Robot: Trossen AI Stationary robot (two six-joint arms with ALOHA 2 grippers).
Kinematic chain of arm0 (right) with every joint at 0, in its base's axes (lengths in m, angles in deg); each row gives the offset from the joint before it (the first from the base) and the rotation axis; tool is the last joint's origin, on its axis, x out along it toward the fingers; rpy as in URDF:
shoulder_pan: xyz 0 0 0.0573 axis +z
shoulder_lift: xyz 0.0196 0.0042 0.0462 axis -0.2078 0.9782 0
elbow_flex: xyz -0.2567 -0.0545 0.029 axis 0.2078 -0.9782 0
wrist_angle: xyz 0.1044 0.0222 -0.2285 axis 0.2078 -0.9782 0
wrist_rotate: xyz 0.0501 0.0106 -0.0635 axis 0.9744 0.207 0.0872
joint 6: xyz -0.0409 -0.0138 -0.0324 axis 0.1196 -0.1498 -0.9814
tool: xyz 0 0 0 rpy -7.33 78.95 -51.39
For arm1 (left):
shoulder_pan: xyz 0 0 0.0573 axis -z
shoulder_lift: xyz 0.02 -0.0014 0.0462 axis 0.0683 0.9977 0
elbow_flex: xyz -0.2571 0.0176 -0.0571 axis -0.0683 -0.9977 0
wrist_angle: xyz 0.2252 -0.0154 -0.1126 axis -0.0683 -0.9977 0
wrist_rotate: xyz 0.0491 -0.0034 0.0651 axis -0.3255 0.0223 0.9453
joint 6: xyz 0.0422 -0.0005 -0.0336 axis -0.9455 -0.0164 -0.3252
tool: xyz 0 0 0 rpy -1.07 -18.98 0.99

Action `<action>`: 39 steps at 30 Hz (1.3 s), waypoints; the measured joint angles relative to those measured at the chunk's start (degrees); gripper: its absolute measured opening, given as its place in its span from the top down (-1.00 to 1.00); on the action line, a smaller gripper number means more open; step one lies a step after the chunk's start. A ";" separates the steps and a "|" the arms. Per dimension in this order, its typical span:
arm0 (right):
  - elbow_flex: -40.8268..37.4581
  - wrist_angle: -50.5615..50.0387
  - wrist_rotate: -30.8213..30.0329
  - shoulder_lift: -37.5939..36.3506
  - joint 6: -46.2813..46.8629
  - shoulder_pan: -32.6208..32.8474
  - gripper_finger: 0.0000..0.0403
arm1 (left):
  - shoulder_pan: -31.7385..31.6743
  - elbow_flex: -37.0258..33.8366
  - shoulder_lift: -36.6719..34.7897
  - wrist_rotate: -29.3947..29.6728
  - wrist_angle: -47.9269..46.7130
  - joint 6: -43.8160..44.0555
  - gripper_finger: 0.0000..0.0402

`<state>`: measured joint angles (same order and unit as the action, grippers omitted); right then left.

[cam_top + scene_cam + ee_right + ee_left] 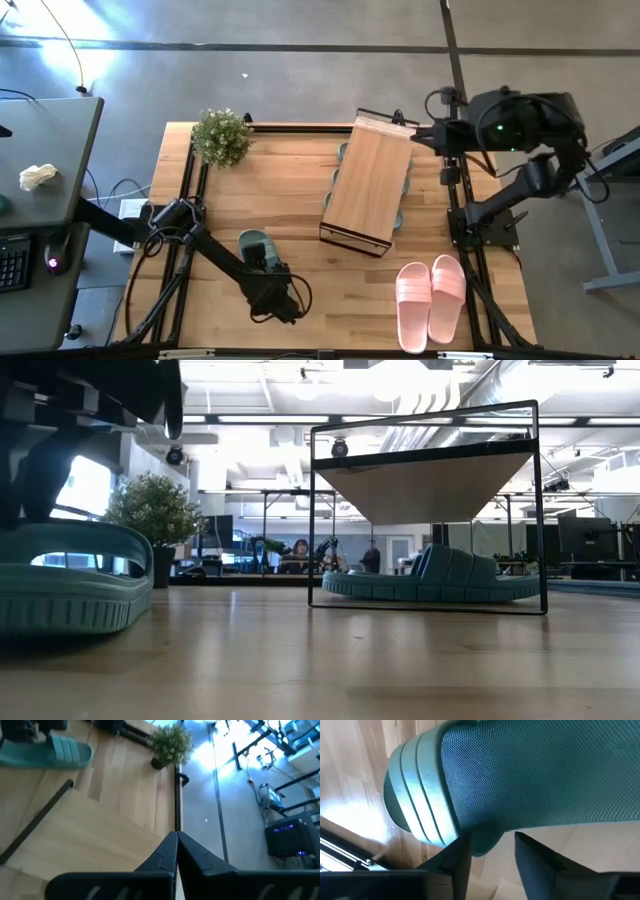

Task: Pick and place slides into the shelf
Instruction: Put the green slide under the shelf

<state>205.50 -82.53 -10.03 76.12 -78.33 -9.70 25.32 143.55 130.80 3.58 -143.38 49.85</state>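
Note:
A green slide (254,246) lies sole down on the table at the near left, seen large in the left wrist view (520,775) and in the low view (70,585). My left gripper (492,855) stands open over its near rim, pointing steeply down. The shelf (367,185) stands mid-table, with green slides (430,580) lying on the table beneath its top. A pink pair (430,295) lies at the near right. My right gripper (176,840) is shut and empty, raised high over the table's far right (428,135). My left gripper comes at the green slide's rim (482,845) from above, both fingers on the same side of it. One finger (457,860) lies next to the rim, and I cannot tell whether it touches. The other finger (535,862) stands clear. The slide lies flat on the table.
A potted plant (222,135) stands at the table's far left corner. Dark frame rails run along the table's left and right sides. A grey desk (45,150) with a mouse stands left of the table. Bare wood lies between the green slide and the shelf.

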 joint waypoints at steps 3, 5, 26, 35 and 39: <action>-4.64 0.66 -0.16 -1.63 -0.05 0.46 1.00 | 0.00 -0.04 0.00 1.35 0.02 0.43 0.15; -8.90 2.21 -0.47 -2.50 -0.50 0.51 1.00 | 0.00 -0.81 -0.04 3.68 0.07 0.48 0.05; -27.95 17.17 1.06 -8.30 -6.20 0.23 1.00 | -2.64 -1.18 -0.09 9.61 -3.87 0.74 0.07; -27.95 17.15 0.90 -8.30 -5.42 0.23 1.00 | -2.64 -4.60 -0.09 12.11 0.11 -4.33 0.08; -27.95 17.15 0.90 -8.30 -4.30 0.23 1.00 | -2.64 -7.23 -0.09 11.68 1.32 -4.61 0.09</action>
<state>177.56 -65.38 -9.13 67.82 -82.63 -9.47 22.67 136.32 130.71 15.26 -142.06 45.24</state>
